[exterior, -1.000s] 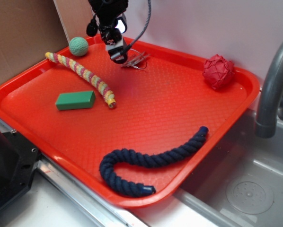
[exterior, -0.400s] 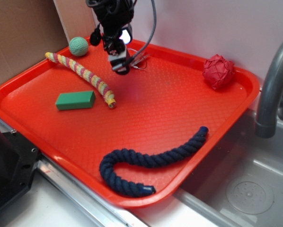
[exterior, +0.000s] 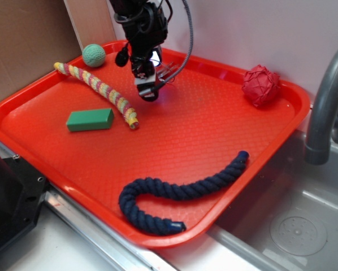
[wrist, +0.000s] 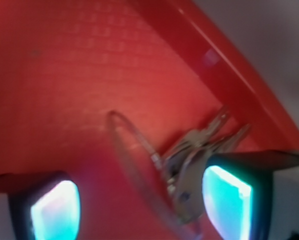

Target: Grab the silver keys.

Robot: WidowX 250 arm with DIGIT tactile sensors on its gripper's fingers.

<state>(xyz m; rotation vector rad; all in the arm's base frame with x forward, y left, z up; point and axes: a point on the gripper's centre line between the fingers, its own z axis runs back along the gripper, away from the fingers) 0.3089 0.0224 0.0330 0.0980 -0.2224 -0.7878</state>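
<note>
The silver keys (wrist: 202,150) are located on the red tray (exterior: 214,135), close to its far edge and toward the far left corner, lying flat on the textured floor. In the wrist view the bunch is seen fanned out with its long axis running diagonally, blades toward the tray's rim; the thin wire ring (wrist: 132,145) trails off on the opposite side.

The end effector (exterior: 148,90) is positioned low over the tray, directly at the keys (exterior: 168,70). Its fingers (wrist: 227,200) are spread apart, with nothing held. The bunch is not centred in the gap: it lies hard against the one finger at the right of the wrist view and is partly hidden by it, while the other finger stands well apart, beyond the ring.

It is judged that closing from this pose would catch only the edge of the bunch; a small sideways correction toward the keys is called for first, followed by a descent to the tray floor.
</note>
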